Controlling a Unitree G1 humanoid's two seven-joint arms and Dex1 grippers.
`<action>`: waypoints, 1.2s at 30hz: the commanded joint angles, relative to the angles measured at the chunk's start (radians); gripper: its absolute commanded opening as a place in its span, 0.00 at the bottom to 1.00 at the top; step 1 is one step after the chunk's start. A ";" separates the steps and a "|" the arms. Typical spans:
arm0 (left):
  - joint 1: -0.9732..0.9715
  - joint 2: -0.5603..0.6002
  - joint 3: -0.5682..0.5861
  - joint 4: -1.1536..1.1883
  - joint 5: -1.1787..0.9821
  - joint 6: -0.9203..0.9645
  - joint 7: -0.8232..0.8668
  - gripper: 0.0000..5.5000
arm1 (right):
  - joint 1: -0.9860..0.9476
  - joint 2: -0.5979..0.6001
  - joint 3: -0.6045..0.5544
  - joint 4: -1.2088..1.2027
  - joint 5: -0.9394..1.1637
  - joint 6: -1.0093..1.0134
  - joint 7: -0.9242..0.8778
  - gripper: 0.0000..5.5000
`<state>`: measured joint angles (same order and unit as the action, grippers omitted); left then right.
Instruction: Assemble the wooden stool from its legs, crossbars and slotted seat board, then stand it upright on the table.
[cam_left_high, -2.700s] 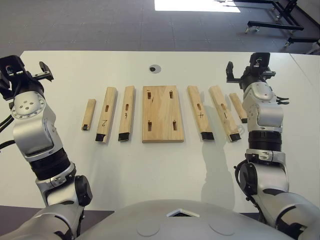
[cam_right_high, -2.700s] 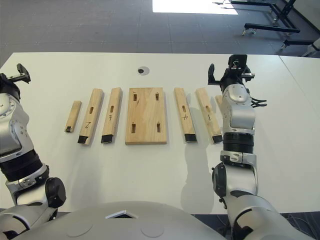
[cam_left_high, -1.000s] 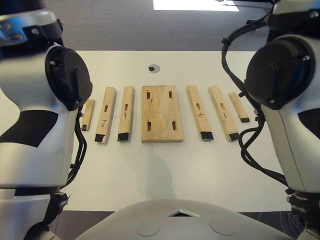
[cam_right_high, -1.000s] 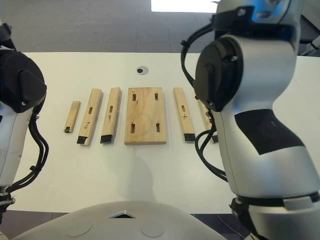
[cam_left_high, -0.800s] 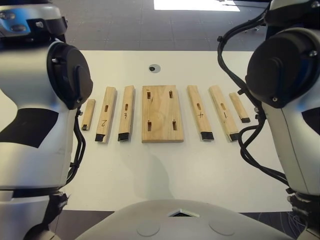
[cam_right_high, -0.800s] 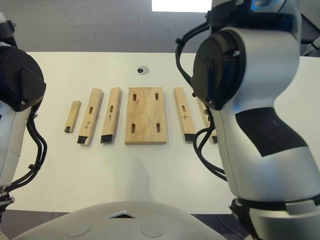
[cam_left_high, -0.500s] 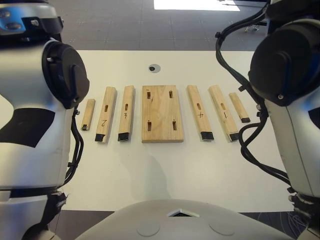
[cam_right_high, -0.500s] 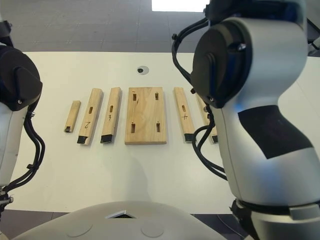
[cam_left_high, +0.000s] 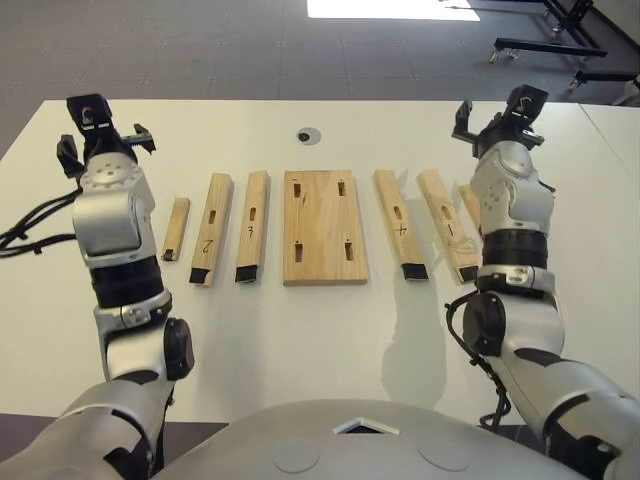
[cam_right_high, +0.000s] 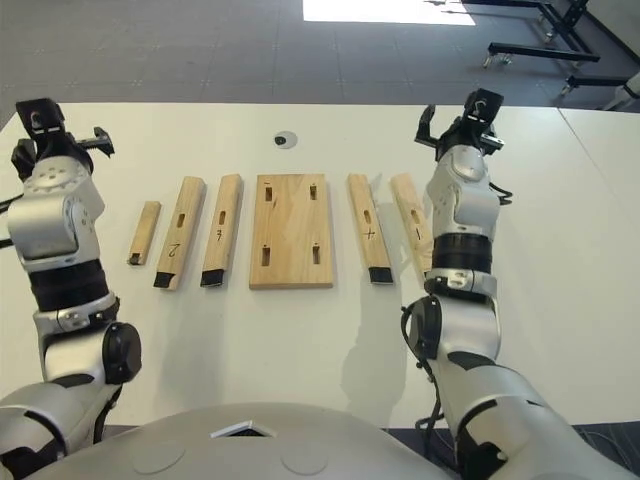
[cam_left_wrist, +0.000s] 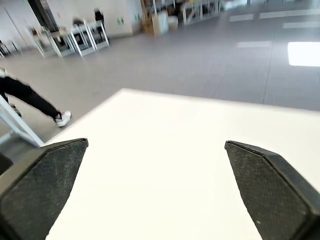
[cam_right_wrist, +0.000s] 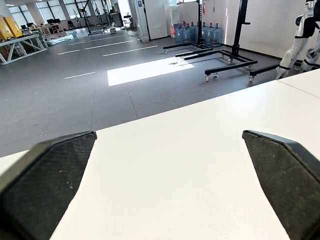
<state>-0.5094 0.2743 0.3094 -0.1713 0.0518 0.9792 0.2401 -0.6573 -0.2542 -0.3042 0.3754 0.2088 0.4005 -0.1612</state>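
While left claw (cam_left_wrist: 156, 145) and right claw (cam_right_wrist: 170, 135) gape apart, flat rectangular pale-wood seat board (cam_left_high: 325, 228), 4 slots, lies on white table (cam_left_high: 300, 335).

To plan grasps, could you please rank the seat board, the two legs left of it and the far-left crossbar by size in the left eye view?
1. seat board
2. inner leg and outer leg, alike, so unranked
3. crossbar, clearly smallest

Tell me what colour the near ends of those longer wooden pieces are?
Black. The legs are pale wood with black near ends, clearest in the left eye view.
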 joint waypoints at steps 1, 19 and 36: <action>0.068 -0.010 0.026 -0.151 -0.056 0.029 -0.080 0.92 | 0.067 -0.018 0.003 -0.204 0.031 0.067 0.052 0.98; 0.338 0.178 -0.184 -0.344 0.003 -0.035 -0.271 0.92 | 0.323 -0.172 0.017 -0.338 -0.048 0.151 0.225 0.98; 0.374 0.002 0.071 -0.310 -0.085 -0.050 -0.239 0.92 | 0.358 -0.306 0.030 -0.286 -0.030 0.164 0.449 0.98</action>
<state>-0.1809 0.3010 0.3055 -0.4670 -0.0009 0.9343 0.0090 -0.3305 -0.4967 -0.2701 0.0749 0.1660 0.5442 0.2164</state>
